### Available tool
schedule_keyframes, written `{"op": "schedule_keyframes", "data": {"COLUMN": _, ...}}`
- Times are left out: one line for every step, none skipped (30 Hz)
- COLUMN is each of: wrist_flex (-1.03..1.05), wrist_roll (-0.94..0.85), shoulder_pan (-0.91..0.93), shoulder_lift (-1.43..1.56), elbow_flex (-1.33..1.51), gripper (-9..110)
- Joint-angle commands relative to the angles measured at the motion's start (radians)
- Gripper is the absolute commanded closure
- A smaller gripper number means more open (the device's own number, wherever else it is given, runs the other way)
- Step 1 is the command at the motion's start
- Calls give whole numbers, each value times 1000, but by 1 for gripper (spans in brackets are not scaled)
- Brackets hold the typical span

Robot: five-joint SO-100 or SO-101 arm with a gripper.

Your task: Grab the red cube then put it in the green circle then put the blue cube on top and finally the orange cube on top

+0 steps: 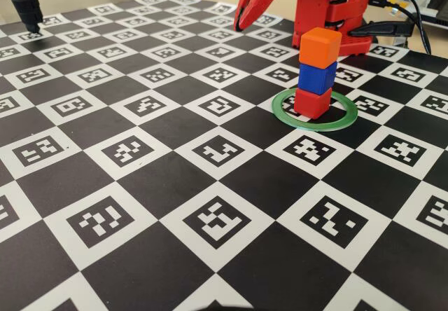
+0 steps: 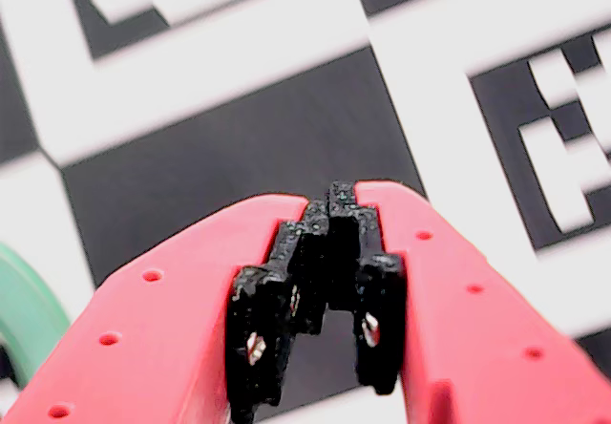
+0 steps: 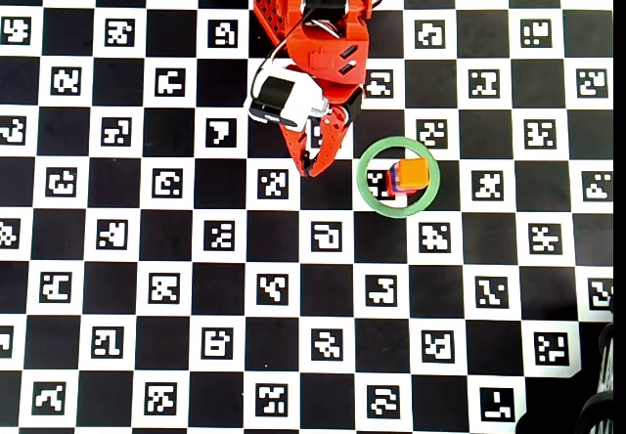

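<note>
The small matte orange cube (image 1: 320, 47) tops the stack; light and rigid, it is best gripped by opposite flat sides. The red tool (image 2: 329, 200) is closed, empty.

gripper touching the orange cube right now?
Apart. The overhead view shows the gripper left of the green circle, checkerboard between it and the orange cube.

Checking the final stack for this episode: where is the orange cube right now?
In the fixed view the orange cube tops the stack, on the blue cube, which sits on the red cube inside the green circle, right of centre.
</note>
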Motion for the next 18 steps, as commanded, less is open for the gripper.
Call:
{"op": "schedule_keyframes", "data": {"wrist_flex": 28, "wrist_roll": -20, "shoulder_pan": 0, "shoulder_lift": 41, "elbow_flex": 11, "gripper": 107}}
{"op": "schedule_keyframes", "data": {"wrist_flex": 38, "wrist_roll": -25, "shoulder_pan": -2, "shoulder_lift": 52, "elbow_flex": 26, "gripper": 107}}
{"op": "schedule_keyframes", "data": {"wrist_flex": 48, "wrist_roll": -28, "shoulder_pan": -3, "shoulder_lift": 61, "elbow_flex": 38, "gripper": 107}}
{"op": "schedule_keyframes", "data": {"wrist_flex": 54, "wrist_roll": -26, "shoulder_pan": -6, "shoulder_lift": 69, "elbow_flex": 48, "gripper": 107}}
{"op": "schedule_keyframes", "data": {"wrist_flex": 63, "wrist_roll": -26, "shoulder_pan": -8, "shoulder_lift": 75, "elbow_flex": 57, "gripper": 107}}
{"op": "schedule_keyframes", "data": {"wrist_flex": 74, "wrist_roll": -26, "shoulder_pan": -11, "shoulder_lift": 86, "elbow_flex": 67, "gripper": 107}}
{"op": "schedule_keyframes", "data": {"wrist_flex": 75, "wrist_roll": -23, "shoulder_pan": -11, "shoulder_lift": 92, "elbow_flex": 78, "gripper": 107}}
{"op": "schedule_keyframes", "data": {"wrist_flex": 77, "wrist_roll": -20, "shoulder_pan": -8, "shoulder_lift": 103, "elbow_flex": 87, "gripper": 107}}
{"op": "schedule_keyframes", "data": {"wrist_flex": 81, "wrist_roll": -18, "shoulder_pan": -2, "shoulder_lift": 117, "elbow_flex": 98, "gripper": 107}}
{"op": "schedule_keyframes", "data": {"wrist_flex": 86, "wrist_roll": -20, "shoulder_pan": 2, "shoulder_lift": 135, "elbow_flex": 112, "gripper": 107}}
{"op": "schedule_keyframes", "data": {"wrist_flex": 94, "wrist_roll": -26, "shoulder_pan": 6, "shoulder_lift": 153, "elbow_flex": 126, "gripper": 107}}
{"op": "schedule_keyframes", "data": {"wrist_flex": 100, "wrist_roll": -35, "shoulder_pan": 8, "shoulder_lift": 166, "elbow_flex": 140, "gripper": 107}}
{"op": "schedule_keyframes", "data": {"wrist_flex": 109, "wrist_roll": -40, "shoulder_pan": 9, "shoulder_lift": 175, "elbow_flex": 149, "gripper": 107}}
{"op": "schedule_keyframes", "data": {"wrist_flex": 114, "wrist_roll": -41, "shoulder_pan": 11, "shoulder_lift": 184, "elbow_flex": 160, "gripper": 107}}
{"op": "schedule_keyframes", "data": {"wrist_flex": 115, "wrist_roll": -41, "shoulder_pan": 14, "shoulder_lift": 193, "elbow_flex": 170, "gripper": 107}}
{"op": "schedule_keyframes", "data": {"wrist_flex": 115, "wrist_roll": -44, "shoulder_pan": 17, "shoulder_lift": 201, "elbow_flex": 183, "gripper": 107}}
{"op": "schedule_keyframes", "data": {"wrist_flex": 110, "wrist_roll": -48, "shoulder_pan": 18, "shoulder_lift": 210, "elbow_flex": 195, "gripper": 107}}
{"op": "schedule_keyframes", "data": {"wrist_flex": 107, "wrist_roll": -51, "shoulder_pan": 20, "shoulder_lift": 221, "elbow_flex": 207, "gripper": 107}}
